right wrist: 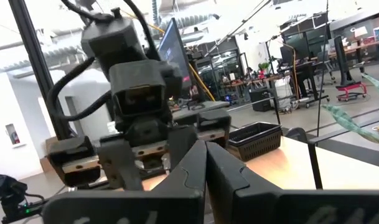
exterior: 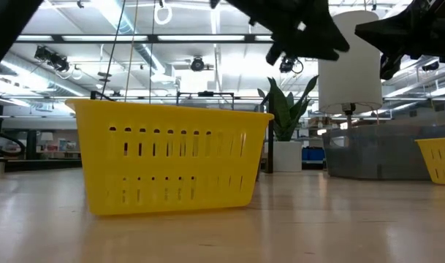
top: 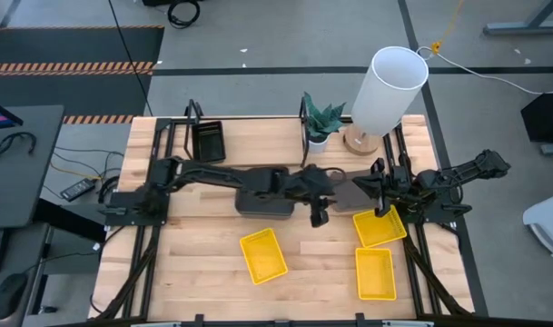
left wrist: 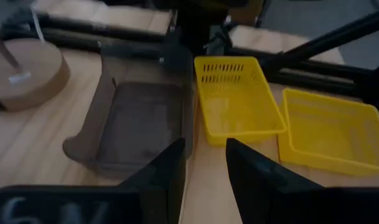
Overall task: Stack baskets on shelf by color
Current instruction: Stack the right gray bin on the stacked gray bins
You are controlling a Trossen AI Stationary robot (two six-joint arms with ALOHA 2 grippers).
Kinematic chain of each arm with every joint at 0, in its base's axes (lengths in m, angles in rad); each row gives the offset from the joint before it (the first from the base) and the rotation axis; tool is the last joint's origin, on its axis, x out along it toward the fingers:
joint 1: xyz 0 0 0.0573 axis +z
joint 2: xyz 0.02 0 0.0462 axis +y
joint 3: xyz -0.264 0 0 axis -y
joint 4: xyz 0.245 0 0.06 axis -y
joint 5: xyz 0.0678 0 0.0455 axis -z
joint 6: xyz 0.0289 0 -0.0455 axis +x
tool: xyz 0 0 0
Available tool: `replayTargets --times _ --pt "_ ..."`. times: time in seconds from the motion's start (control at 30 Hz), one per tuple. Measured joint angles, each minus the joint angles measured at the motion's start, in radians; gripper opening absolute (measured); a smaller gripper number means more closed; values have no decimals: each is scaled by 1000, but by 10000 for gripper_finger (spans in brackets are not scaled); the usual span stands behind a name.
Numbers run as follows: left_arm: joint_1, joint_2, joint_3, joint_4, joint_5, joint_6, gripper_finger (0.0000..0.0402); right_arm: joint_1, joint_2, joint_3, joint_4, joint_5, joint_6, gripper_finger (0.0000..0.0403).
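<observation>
My left gripper [top: 318, 216] [left wrist: 205, 174] hangs open above the table's middle, over the near edge of a dark grey basket [top: 349, 192] [left wrist: 139, 124]. My right gripper [top: 381, 209] [right wrist: 205, 171] is shut, pointing level toward the left arm, above the same dark grey basket. A yellow basket [top: 381, 227] [left wrist: 236, 96] sits flat on the table. Two more yellow baskets [top: 262, 254] [top: 375, 273] lie nearer the near edge. Another dark grey basket sits under the left arm. A black basket [top: 208, 142] [right wrist: 254, 138] rests on the shelf [top: 193, 113] at the far left.
A white lamp [top: 385, 91] on a round wooden base and a potted plant [top: 320, 123] stand at the far edge, right of the shelf. Black frame rails run along the table's left and right sides. Bare wood lies between the near yellow baskets.
</observation>
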Motion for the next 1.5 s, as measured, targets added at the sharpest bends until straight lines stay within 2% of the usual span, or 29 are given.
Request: replayTargets --times 0.1,0.2,0.33,0.53,0.8,0.93,1.13,1.33,1.5 --pt "-3 78 149 -139 13 22 121 0 1 0 0 0 0 12" --pt "-1 145 261 -206 11 26 128 0 1 0 2 0 0 12" --pt "9 207 338 -203 7 6 138 0 1 0 1 -3 0 12" --pt "6 258 320 -90 -78 69 141 0 2 0 1 -4 0 12" --pt "9 277 281 -58 -164 140 136 0 2 0 1 -7 0 12" --pt "13 280 232 -12 -169 139 125 0 2 0 1 -7 0 12" --pt "22 283 149 142 -184 129 111 0 2 0 1 -7 0 12" --pt "45 295 149 129 -183 78 102 0 2 0 1 -7 0 12" --pt "60 295 151 49 -127 45 94 0 2 0 1 -7 0 12"
